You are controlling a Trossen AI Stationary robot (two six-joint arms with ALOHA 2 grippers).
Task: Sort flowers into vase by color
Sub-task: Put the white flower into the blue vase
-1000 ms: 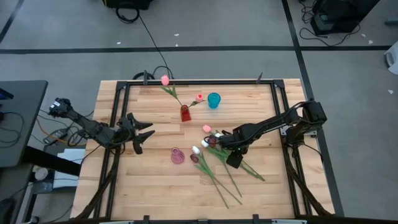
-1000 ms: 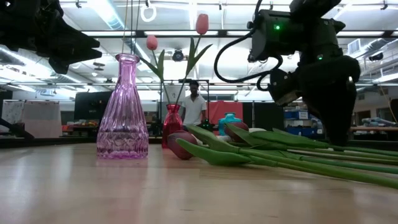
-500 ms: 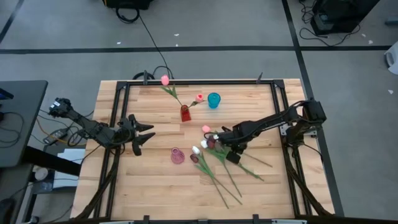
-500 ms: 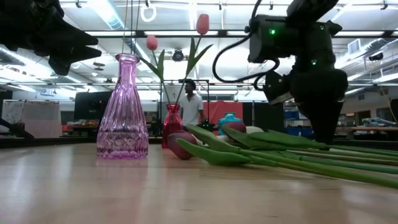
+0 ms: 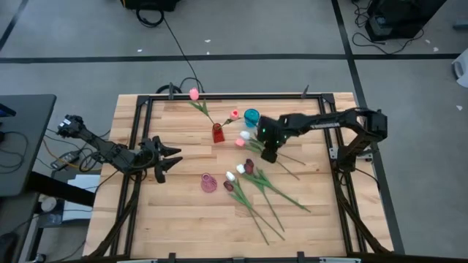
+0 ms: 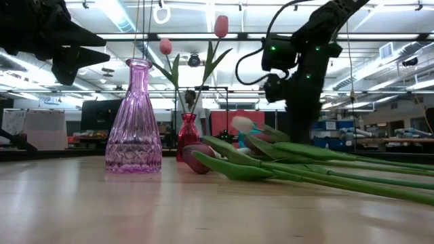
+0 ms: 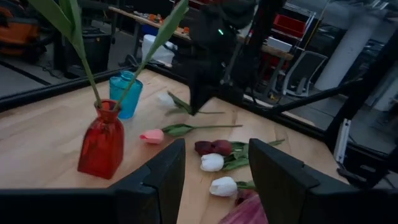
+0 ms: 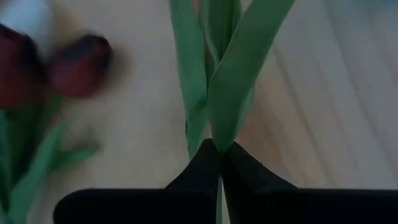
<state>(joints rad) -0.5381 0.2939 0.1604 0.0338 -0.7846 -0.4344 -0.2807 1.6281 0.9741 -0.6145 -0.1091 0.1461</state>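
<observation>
My right gripper (image 5: 268, 155) hangs just near of the blue vase (image 5: 251, 117), shut on a white tulip whose head (image 5: 245, 135) points toward the table's left. A pink tulip (image 7: 152, 135) lies on the wood beside it. More flowers (image 5: 252, 183), with maroon and white heads, lie on their stems and leaves in a heap at mid-table. A red vase (image 5: 218, 133) holds two pink tulips. A pink glass vase (image 5: 209, 183) stands empty. My left gripper (image 5: 170, 157) waits open at the table's left side. My right gripper pinches the white tulip's stem and leaves (image 8: 217, 127) between its two shut fingers, some way back from the head. The fingers come from above, pointing down, across the stem. The head (image 6: 242, 124) hangs roughly level, above the lying flowers; I cannot tell whether the stem's far end touches the table.
A black frame (image 5: 234, 96) runs around the tabletop. Bare wood shows at the near left and far right of the table. A person (image 6: 197, 108) shows in the room behind the table.
My right gripper has shut on the white tulip's stem in the heap. It has then risen and gone toward the table's far edge and the blue vase. The tulip's head has come up off the table with it.
</observation>
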